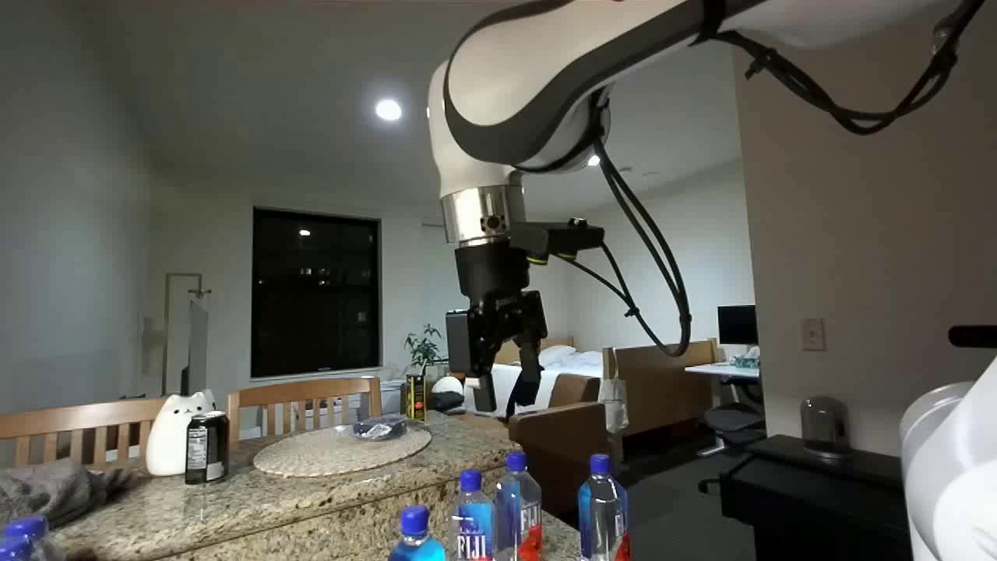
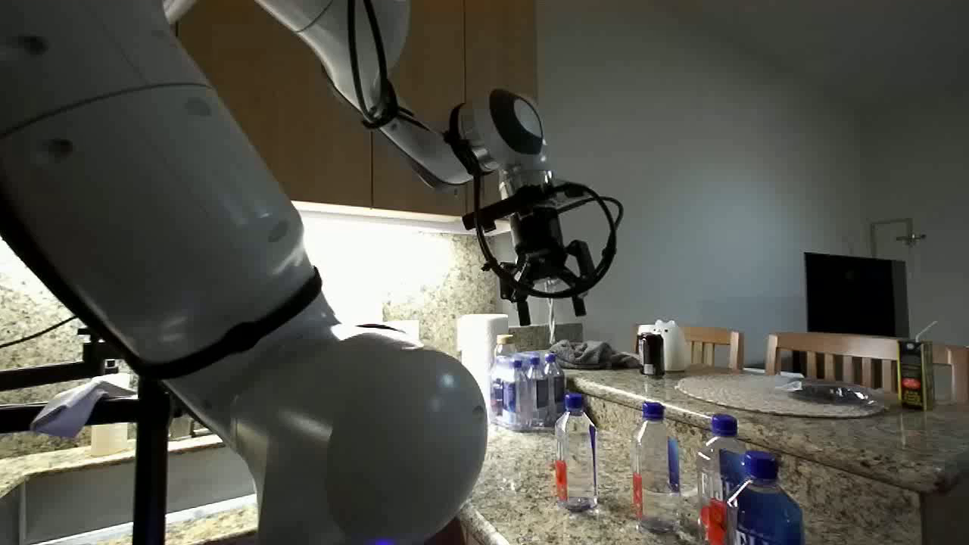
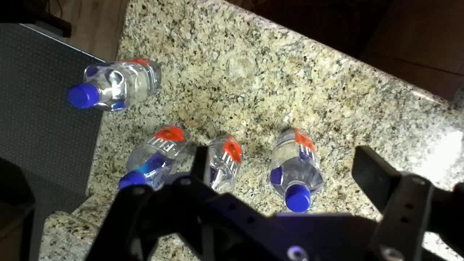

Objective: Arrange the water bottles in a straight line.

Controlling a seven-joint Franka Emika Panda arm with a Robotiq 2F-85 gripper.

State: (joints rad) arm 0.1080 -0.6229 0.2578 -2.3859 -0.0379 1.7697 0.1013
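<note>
Water bottles (image 3: 295, 170): four upright and apart on the granite tabletop (image 3: 246, 98). In the wrist view, three in a rough row; off it, the fourth bottle (image 3: 125, 83). Seems partly done, then; likely left, shifting that stray into line. In an exterior view, farther back, clustered bottles (image 2: 530, 393); cannot tell whether meant for the line too. High overhead, the tool (image 2: 551, 309), spread wide and holding nothing.

Fingers (image 1: 484, 393) apart, higher than 4 btls (image 1: 516, 505) btm ctr, blk can (image 1: 207, 449) by wht cat fig. (image 1: 167, 438)
</note>
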